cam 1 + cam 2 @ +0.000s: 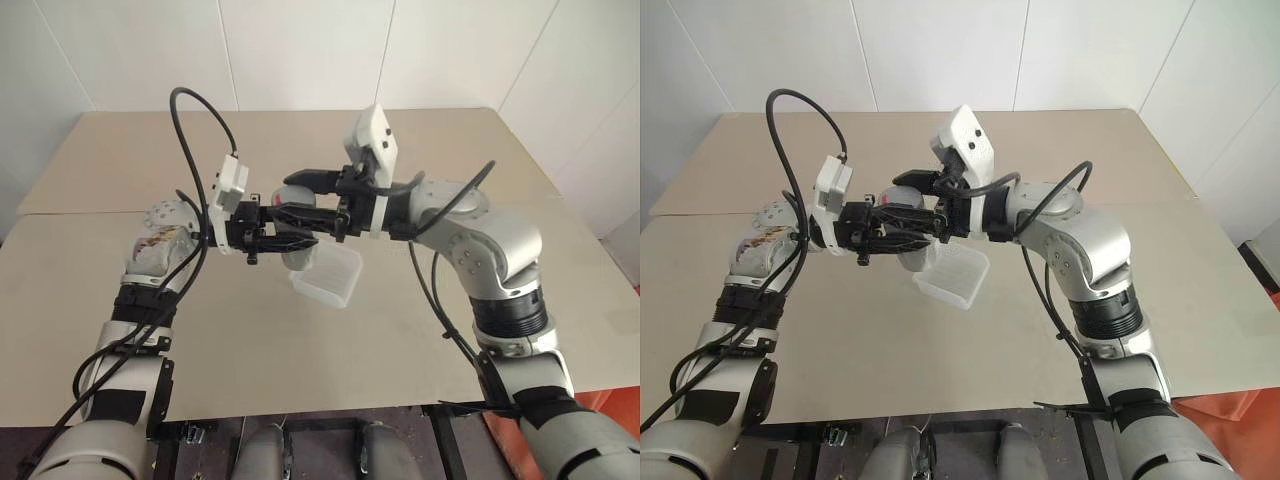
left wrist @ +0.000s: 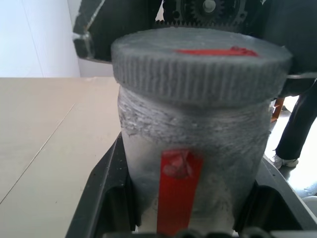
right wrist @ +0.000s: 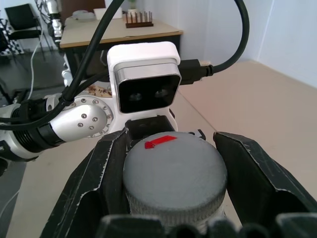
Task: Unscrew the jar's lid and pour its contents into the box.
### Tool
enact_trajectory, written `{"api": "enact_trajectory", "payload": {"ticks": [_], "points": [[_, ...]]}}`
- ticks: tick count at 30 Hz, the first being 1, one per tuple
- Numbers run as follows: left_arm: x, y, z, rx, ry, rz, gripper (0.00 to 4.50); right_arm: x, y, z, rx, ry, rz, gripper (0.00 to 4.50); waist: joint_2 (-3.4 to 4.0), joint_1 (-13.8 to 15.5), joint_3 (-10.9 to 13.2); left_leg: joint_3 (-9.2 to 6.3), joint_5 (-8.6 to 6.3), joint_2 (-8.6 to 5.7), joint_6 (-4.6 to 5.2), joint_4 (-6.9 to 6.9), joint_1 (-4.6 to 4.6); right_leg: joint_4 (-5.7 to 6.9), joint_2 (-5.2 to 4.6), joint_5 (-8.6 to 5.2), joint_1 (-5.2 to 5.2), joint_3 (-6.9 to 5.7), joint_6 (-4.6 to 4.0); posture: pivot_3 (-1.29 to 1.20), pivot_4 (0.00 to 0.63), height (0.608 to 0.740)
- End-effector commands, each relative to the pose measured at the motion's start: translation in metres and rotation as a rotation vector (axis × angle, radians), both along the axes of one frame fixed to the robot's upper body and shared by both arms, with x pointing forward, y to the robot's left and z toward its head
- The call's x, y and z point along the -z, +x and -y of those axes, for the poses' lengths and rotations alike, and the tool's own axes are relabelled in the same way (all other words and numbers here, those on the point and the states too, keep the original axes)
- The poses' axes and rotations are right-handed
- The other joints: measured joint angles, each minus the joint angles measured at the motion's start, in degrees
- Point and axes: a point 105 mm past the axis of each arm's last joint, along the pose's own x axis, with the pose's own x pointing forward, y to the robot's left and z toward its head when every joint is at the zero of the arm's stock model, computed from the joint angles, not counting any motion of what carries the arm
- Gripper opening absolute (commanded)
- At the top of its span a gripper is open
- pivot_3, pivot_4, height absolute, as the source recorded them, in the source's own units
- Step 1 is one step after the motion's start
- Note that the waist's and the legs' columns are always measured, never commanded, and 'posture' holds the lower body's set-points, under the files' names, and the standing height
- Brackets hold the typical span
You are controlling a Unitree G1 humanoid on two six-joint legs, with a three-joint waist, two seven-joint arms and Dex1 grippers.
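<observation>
Above the middle of the matte tan table [image 1: 400, 330], the two arms meet nose to nose, both grippers lying level. The left gripper [image 1: 285, 232] reaches in from nine o'clock, its two black fingers closed tight on the body of the jar [image 2: 190, 163]. In the left wrist view the jar stands as a squat cylinder with cloudy, scuffed walls and a strip of glossy red tape running down its side; the black finger pads [image 2: 101, 198] press against it at both flanks.

The lid [image 3: 174, 174] is a round, flat grey cap with a dull, grainy top, a finely ribbed edge and a short red mark near its rim. The right gripper [image 3: 174, 186] comes in from three o'clock, and its chunky black fingers [image 3: 91, 181] are closing onto the ribbed edge, one at either side. The lid sits fully on the jar, level with its neck.

The box [image 1: 328, 278] rests on the table just below the joined grippers, at about five o'clock from them: a shallow square tray of translucent white plastic with soft rounded corners and a thin raised rim. It lies apart from the jar, untouched by either arm. What the jar holds cannot be made out through its frosted wall.

Black cables [image 1: 195, 130] loop over the left wrist.
</observation>
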Motion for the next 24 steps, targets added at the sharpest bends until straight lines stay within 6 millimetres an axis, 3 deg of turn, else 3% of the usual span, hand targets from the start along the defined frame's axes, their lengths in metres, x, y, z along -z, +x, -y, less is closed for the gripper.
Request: {"api": "enact_trajectory", "payload": {"ticks": [1,5,10,12,14,18,24], "points": [[-0.021,-0.012,0.001,0.087,-0.009,0.082,1.92,-0.012,-0.021,0.004,-0.253,0.023,0.110,2.74,0.00,0.0,0.0,0.00,0.00,0.00,0.01,0.01,-0.01,-0.02,0.00,0.00,0.00,-0.01,0.00,0.00,0.150,0.740],[-0.023,-0.027,0.002,0.183,0.014,0.067,1.92,-0.009,-0.039,0.008,-0.623,-0.025,0.157,2.74,0.02,-0.2,0.0,0.01,-0.01,0.00,0.01,0.03,-0.01,-0.02,0.01,0.01,0.00,0.01,0.02,0.00,0.150,0.740],[-0.023,-0.036,0.005,0.239,0.025,0.059,1.92,-0.013,-0.038,0.000,-0.757,-0.044,0.211,2.74,0.03,-0.6,0.0,-0.05,0.01,0.06,-0.02,0.04,0.03,0.09,0.05,0.01,-0.04,0.05,0.01,0.00,0.150,0.740],[-0.023,-0.036,0.006,0.242,0.019,0.068,1.92,-0.012,-0.029,-0.007,-0.713,-0.041,0.225,2.74,0.03,-0.6,0.0,-0.08,0.02,0.06,-0.03,0.06,0.03,0.11,0.05,0.01,-0.05,0.05,0.01,0.00,0.150,0.740],[-0.024,-0.034,0.006,0.231,0.008,0.071,1.92,-0.012,-0.018,-0.010,-0.628,-0.028,0.210,3.45,0.03,-0.4,0.0,-0.08,0.03,0.05,-0.04,0.06,0.03,0.12,0.05,0.01,-0.05,0.05,0.01,0.00,0.150,0.740],[-0.022,-0.027,0.002,0.182,-0.005,0.059,1.92,-0.016,-0.011,0.006,-0.502,0.027,0.218,4.47,0.03,0.0,0.0,-0.08,0.05,0.04,-0.09,0.07,0.00,0.12,0.05,0.01,-0.08,0.03,0.02,0.00,0.150,0.740],[-0.017,-0.005,-0.005,-0.007,-0.048,0.056,1.92,-0.023,-0.016,0.032,-0.223,0.086,0.254,4.47,0.03,0.5,0.0,-0.11,0.18,-0.02,-0.32,0.18,-0.09,0.09,-0.04,0.01,-0.06,-0.01,0.02,0.00,0.150,0.740]]}}
